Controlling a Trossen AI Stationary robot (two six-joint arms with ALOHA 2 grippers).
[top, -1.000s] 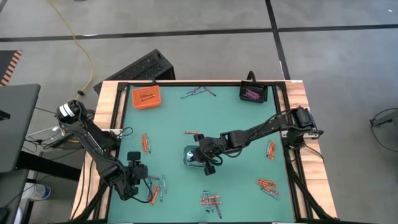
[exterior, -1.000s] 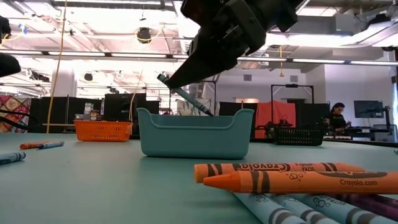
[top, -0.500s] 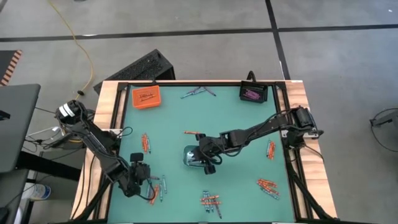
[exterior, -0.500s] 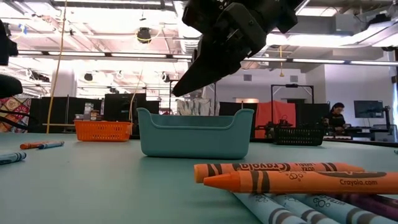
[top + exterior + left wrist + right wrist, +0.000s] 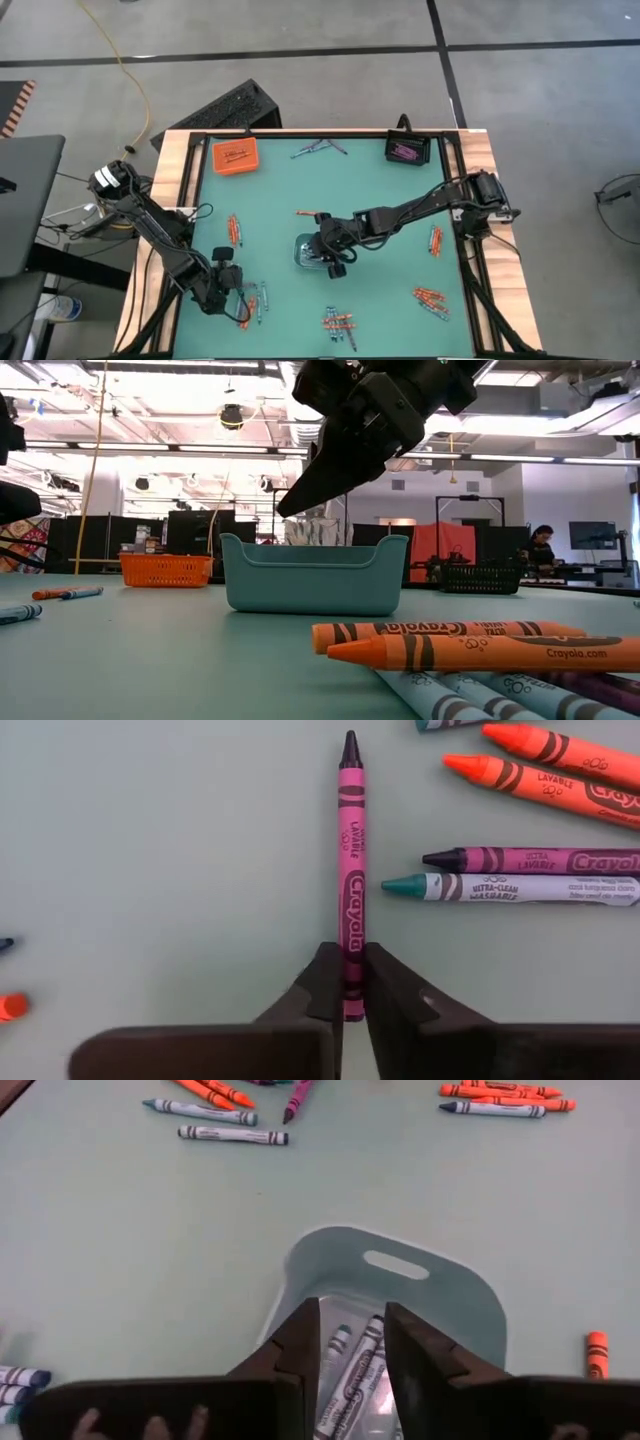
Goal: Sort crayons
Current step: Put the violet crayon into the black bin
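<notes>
Left wrist view shows the left gripper point(image 5: 352, 982) clenched on one end of a pink crayon point(image 5: 351, 870) lying on the green table point(image 5: 170, 870), its gripped end poking out past the fingertips, while the right gripper point(image 5: 352, 1342) hangs parted and empty over a teal bin point(image 5: 440, 1295) of grey-blue crayons point(image 5: 352, 1370).
</notes>
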